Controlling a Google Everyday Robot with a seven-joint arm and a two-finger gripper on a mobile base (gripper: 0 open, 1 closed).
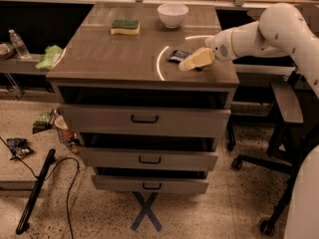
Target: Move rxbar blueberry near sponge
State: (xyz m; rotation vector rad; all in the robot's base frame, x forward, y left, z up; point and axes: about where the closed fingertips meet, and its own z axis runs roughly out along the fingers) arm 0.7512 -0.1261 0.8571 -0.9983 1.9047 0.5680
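The rxbar blueberry (176, 56) is a dark blue flat bar lying on the cabinet top at the right, partly covered by my gripper. My gripper (192, 61) reaches in from the right on a white arm and sits right over the bar's near end, its pale fingers pointing left. The sponge (125, 27), yellow with a dark green top, lies at the back left of the cabinet top, well apart from the bar.
A white bowl (172, 14) stands at the back, right of the sponge. The cabinet (109, 63) has three drawers below. An office chair (279, 133) stands at the right. A pale green cloth (50, 57) and a water bottle (18, 44) lie on a side shelf at left.
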